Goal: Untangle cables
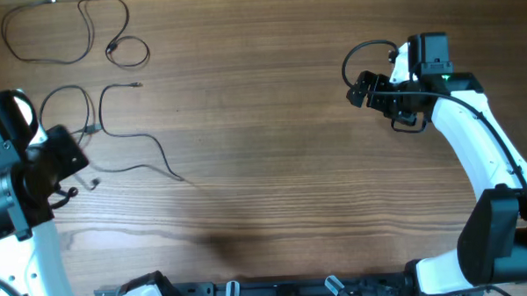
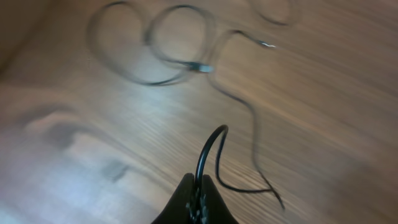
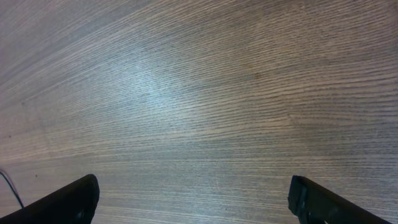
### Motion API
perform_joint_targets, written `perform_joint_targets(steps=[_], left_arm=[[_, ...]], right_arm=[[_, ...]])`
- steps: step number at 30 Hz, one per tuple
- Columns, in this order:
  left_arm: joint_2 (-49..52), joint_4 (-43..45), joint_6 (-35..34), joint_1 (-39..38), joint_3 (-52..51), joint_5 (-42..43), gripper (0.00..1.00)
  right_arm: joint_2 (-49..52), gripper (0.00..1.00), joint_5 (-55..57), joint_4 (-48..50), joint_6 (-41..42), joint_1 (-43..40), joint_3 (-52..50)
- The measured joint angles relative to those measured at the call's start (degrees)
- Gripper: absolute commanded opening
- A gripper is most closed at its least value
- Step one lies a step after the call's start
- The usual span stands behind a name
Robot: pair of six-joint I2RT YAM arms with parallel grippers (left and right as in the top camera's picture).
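Checking the grip comes first: your left gripper (image 2: 199,196) is closed on one black cord (image 2: 210,146), which rises from between the fingertips in a tight bend and drops back onto the table (image 2: 336,137) just to the right. Your right gripper (image 3: 193,202) stands wide open and holds nothing; only bare wood lies between its fingers.

Locate the cables (image 1: 102,110) at the far-left side of the table. They lie as loose, spread loops, not one clump. A separate looped cord (image 1: 112,49) sits in the top-left corner, apart from the rest.

Note the relation that governs the coming move:
- The loose runs lie ahead of the left gripper, toward the far edge and to its right.
- The longest free run trends diagonally from the loops toward the table centre.
- The left arm is directly beside the cables; the right arm is well apart, across the table.

Judge, therefore, that any pull belongs to the left arm, directed away from the loops.

Compare the views. The overhead view gives the full layout, but the arm hides the grip itself. The left wrist view confirms the pinched cord, yet blur prevents telling which loop it joins. The right wrist view shows almost no cable
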Motion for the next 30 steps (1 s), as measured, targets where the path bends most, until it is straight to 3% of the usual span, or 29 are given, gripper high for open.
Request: perform_joint_targets(steps=[4,10,15,17,20,24,30], left_arm=[[2.29,2.95,5.97,0.0,0.0,6.58,0.04],[13.07,6.27,6.67,0.0,-1.51,9.14,0.04],[24.65,7.32,2.21,0.0,-4.96,9.77,0.04],[27.82,8.74,-2.75,0.0,-6.32,9.68,0.04],[30.69,12.41,-15.98,0.0,-8.9,9.68,0.04],[31.06,14.69,-42.36,-0.2,-14.64,9.6,0.04],[31.06,8.26,-78.88,-0.55,-22.36,7.1,0.04]], right_arm=[[0.0,1.0,0.0,0.02,0.02,0.0,0.0],[0.0,1.0,0.02,0.63,0.0,0.0,0.0],[0.0,1.0,0.0,1.92,0.0,0.0,0.0],[0.0,1.0,0.0,2.34,0.0,0.0,0.0],[0.0,1.0,0.02,2.82,0.0,0.0,0.0],[0.0,1.0,0.0,3.1,0.0,0.0,0.0],[0.0,1.0,0.0,3.13,0.0,0.0,0.0]])
